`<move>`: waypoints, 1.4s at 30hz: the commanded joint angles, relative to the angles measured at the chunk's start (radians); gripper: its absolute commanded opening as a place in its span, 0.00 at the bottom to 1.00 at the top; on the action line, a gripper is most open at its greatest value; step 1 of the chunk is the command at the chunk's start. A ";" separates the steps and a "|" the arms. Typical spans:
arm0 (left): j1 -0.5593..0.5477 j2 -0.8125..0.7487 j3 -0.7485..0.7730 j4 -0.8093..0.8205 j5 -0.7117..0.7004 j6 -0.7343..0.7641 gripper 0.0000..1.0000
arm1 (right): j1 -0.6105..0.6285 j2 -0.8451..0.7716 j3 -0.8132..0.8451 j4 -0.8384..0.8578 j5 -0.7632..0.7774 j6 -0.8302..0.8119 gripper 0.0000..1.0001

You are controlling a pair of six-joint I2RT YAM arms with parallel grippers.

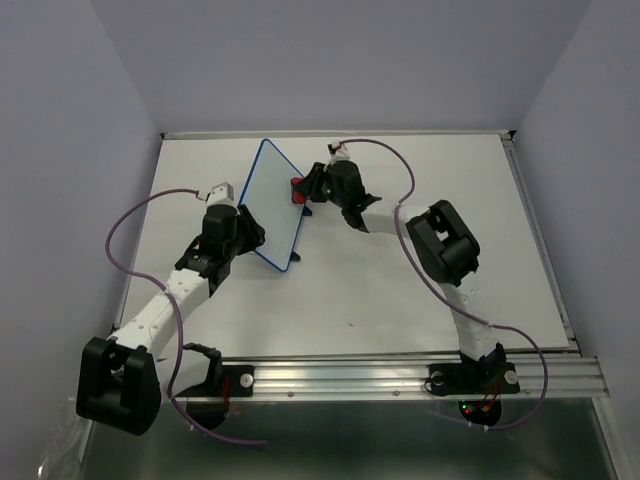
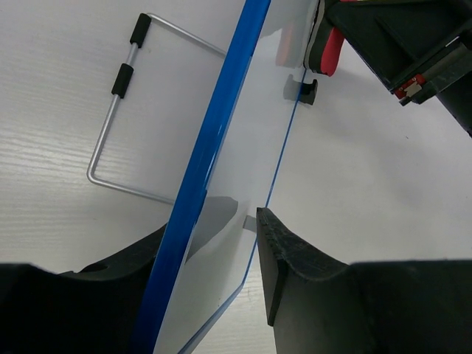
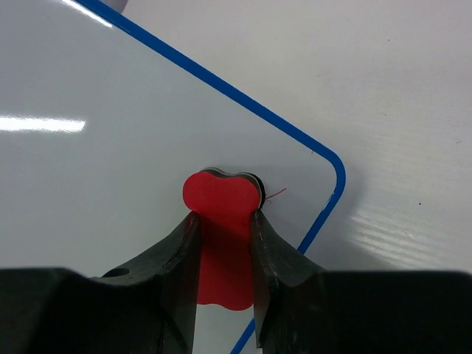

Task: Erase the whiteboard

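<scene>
The whiteboard [image 1: 272,205], white with a thin blue rim, stands tilted on edge at the table's back middle. My left gripper [image 1: 243,226] is shut on its near left edge. In the left wrist view the blue rim [image 2: 221,140] runs between my fingers [image 2: 289,254]. My right gripper [image 1: 308,189] is shut on the red-and-black eraser [image 1: 297,188] and presses it against the board's face. In the right wrist view the eraser [image 3: 223,199] sits near the board's rounded corner [image 3: 335,166], with a thin red mark [image 3: 277,194] beside it.
A bent wire stand [image 2: 110,125] with black sleeves lies flat on the white tabletop [image 1: 400,290] behind the board. A small black foot [image 2: 310,90] shows at the board's far edge. The table's metal rail [image 1: 400,372] runs along the near edge.
</scene>
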 commanded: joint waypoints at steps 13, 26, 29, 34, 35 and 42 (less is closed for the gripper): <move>-0.006 0.018 0.043 0.017 0.032 0.033 0.48 | -0.036 0.159 0.177 -0.077 0.226 0.228 0.09; -0.006 0.036 0.055 0.006 0.042 0.038 0.48 | -0.054 0.179 0.309 -0.080 0.075 0.291 0.11; -0.006 0.039 0.057 0.008 0.043 0.040 0.47 | -0.054 0.174 0.308 -0.080 0.055 0.284 0.12; -0.006 0.052 0.061 0.008 0.043 0.043 0.48 | -0.054 0.215 0.349 -0.081 0.021 0.283 0.12; -0.006 0.055 0.063 0.008 0.045 0.044 0.47 | -0.054 0.231 0.360 -0.087 0.013 0.281 0.12; -0.006 0.061 0.066 0.006 0.048 0.046 0.48 | -0.054 0.238 0.400 -0.104 0.048 0.286 0.13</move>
